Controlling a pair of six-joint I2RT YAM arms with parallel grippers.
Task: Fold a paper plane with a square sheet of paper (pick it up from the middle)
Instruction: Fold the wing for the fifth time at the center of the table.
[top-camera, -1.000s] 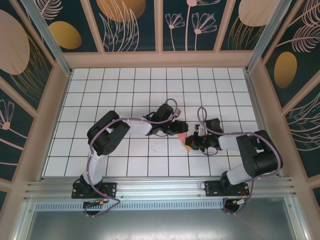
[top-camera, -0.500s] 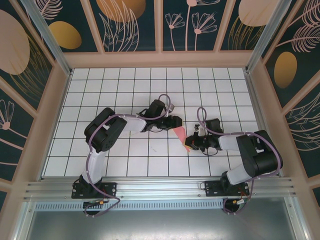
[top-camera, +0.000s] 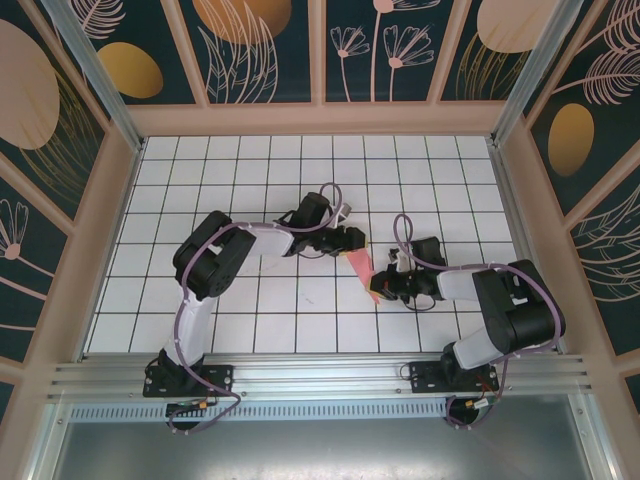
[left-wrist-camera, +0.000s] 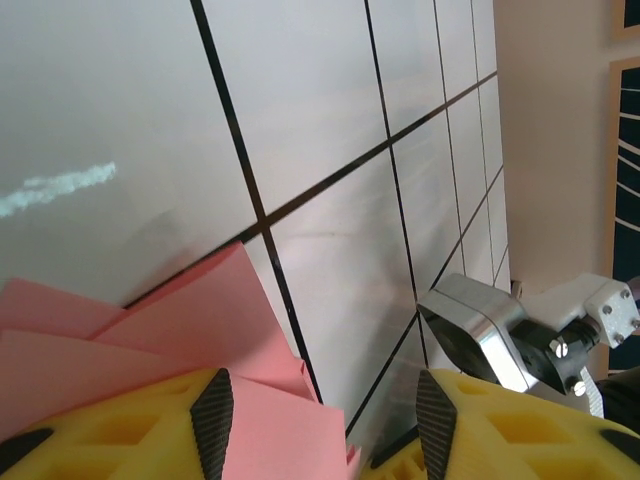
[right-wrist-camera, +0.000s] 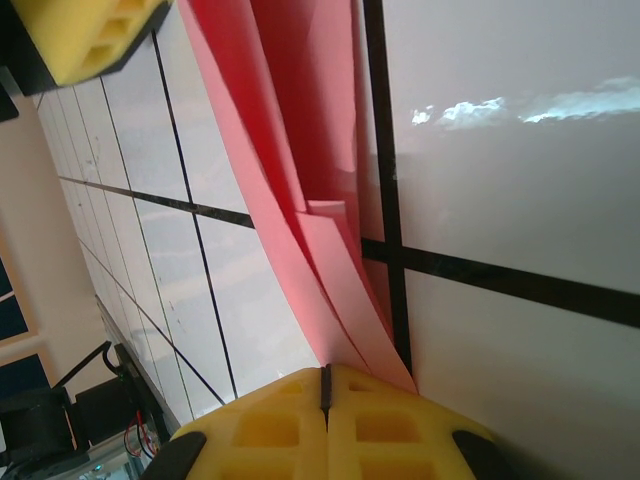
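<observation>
The square sheet of paper (top-camera: 360, 268) is salmon pink and folded into several long layers, slanting on the white grid table between the two arms. My right gripper (top-camera: 380, 291) is shut on its near end; in the right wrist view the layers (right-wrist-camera: 290, 180) run out from the closed yellow fingertips (right-wrist-camera: 326, 375). My left gripper (top-camera: 350, 240) stands at the paper's far end, open. In the left wrist view the pink folds (left-wrist-camera: 200, 330) lie against the left finger (left-wrist-camera: 212, 420), and a wide gap separates it from the other finger.
White tiles with black lines cover the table (top-camera: 250, 180), with walls on three sides. The right arm's silver wrist part (left-wrist-camera: 490, 330) is close in front of the left gripper. A yellow left finger (right-wrist-camera: 90, 35) sits at the paper's far end.
The left gripper has drawn back and to the left along the paper, leaving more pink uncovered, and its jaws have widened slightly. The right gripper has kept its grip in place.
</observation>
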